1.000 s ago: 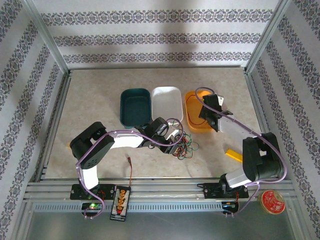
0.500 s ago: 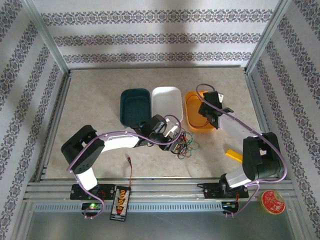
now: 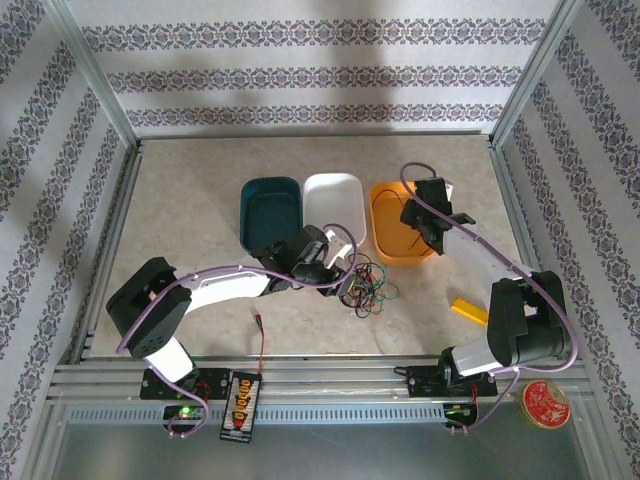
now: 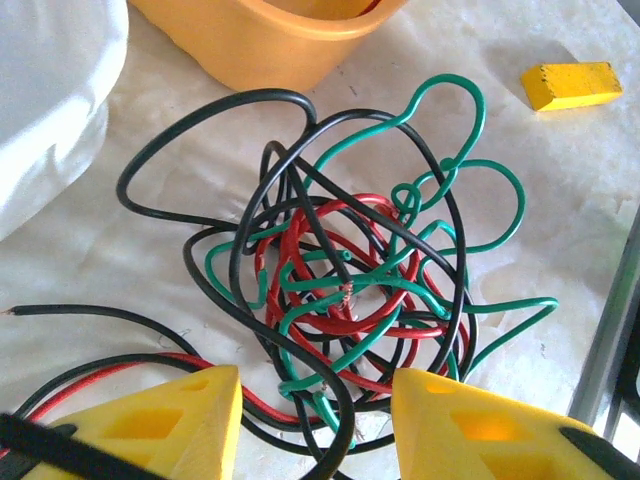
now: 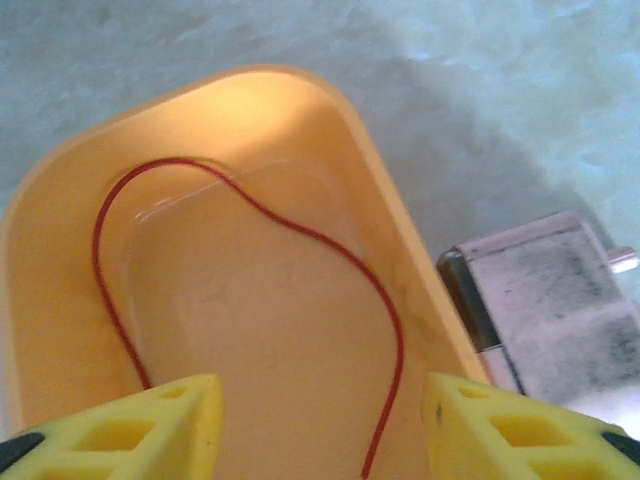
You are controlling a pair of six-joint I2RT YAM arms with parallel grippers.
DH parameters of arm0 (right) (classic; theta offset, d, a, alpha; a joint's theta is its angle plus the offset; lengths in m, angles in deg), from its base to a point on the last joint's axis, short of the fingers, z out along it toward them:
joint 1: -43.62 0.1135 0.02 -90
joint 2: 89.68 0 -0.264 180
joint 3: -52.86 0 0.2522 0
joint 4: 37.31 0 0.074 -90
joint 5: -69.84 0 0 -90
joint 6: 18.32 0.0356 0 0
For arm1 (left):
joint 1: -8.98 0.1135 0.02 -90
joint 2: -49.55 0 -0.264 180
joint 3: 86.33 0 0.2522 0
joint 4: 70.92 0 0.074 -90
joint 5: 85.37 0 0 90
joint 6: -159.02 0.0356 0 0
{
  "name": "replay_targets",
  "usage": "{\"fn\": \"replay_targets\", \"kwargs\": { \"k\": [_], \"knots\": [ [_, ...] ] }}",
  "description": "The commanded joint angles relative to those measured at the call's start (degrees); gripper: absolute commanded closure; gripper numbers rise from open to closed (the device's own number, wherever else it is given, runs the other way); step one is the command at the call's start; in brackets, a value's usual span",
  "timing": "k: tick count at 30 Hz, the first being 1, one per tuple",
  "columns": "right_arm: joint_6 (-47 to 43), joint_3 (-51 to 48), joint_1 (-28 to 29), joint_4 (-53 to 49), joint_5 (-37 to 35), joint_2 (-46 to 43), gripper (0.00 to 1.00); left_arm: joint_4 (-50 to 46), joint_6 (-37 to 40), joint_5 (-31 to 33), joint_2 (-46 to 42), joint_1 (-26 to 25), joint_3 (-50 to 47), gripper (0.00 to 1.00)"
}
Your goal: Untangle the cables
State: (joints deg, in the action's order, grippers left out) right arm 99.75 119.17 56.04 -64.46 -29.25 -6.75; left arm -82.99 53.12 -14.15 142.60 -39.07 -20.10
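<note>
Right pincer [image 5: 320, 425] first: a second ago it was clenched, and now its jaws stand apart over the orange bin [image 5: 250, 340] with nothing between them. You've let go. One red cable [image 5: 262, 210] lies on the bin's floor under it, so I'd judge that strand freed and dropped, and the job begun but far from done. That cable is bent into a hairpin: its two legs run along the bin's length and the bend points to the far end, away from the pincer. Your left arm has swung its elbow outward over the same second while the left pincer [image 4: 315, 415] stayed at the tangle [image 4: 345, 290]. Its jaws are apart too, with a black loop passing loosely between them and nothing gripped. The tangle sits on the bench [image 3: 200, 200], just on the near side of the orange bin and the white bin [image 3: 333, 210], with the yellow block [image 4: 572, 83] well off to its right. It has no true long axis — it is a roundish knot of black, green and red. Green loops bulge toward the block, a wide black loop reaches toward the orange bin, and one black end trails off the other way along the bench. That loose end looks like your easiest next pick.
</note>
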Motion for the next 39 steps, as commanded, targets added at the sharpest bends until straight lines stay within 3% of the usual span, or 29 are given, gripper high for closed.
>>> {"fn": "replay_targets", "kwargs": {
  "k": [1, 6, 10, 16, 21, 26, 31, 39],
  "knots": [
    [-3.9, -0.5, 4.4, -1.0, 9.9, -5.5, 0.46, 3.1, -2.4, 4.8, -2.8, -0.3, -2.4, 0.56],
    [-7.8, -5.1, 14.4, -3.2, 14.5, -13.4, 0.46, 6.1, -5.6, 11.4, -6.3, 0.5, -6.4, 0.54],
    [-6.3, -8.2, 18.8, -5.0, 16.6, -17.3, 0.46, 7.1, -8.5, 14.3, -9.2, 2.7, -9.7, 0.52],
    [-7.4, -9.1, 23.8, -12.5, 15.0, -19.9, 0.45, 6.1, -8.3, 14.0, -12.5, 4.5, -12.5, 0.49],
    [-6.4, -10.0, 25.9, -19.6, 15.0, -22.0, 0.46, 3.0, -4.0, 7.4, -10.9, 4.3, -9.2, 0.45],
    [-4.3, -10.5, 26.4, -27.3, 15.7, -23.8, 0.46, 0.6, -0.8, -0.7, -5.4, 3.2, -2.9, 0.44],
    [-1.6, -11.5, 25.8, -29.4, 13.9, -23.9, 0.46, -5.1, 3.2, -4.3, 4.2, 0.4, 5.8, 0.41],
    [2.9, -14.4, 13.1, -28.2, 19.4, -26.1, 0.46, -7.4, 4.6, -3.3, 12.4, -1.5, 10.9, 0.42]
  ]
}}
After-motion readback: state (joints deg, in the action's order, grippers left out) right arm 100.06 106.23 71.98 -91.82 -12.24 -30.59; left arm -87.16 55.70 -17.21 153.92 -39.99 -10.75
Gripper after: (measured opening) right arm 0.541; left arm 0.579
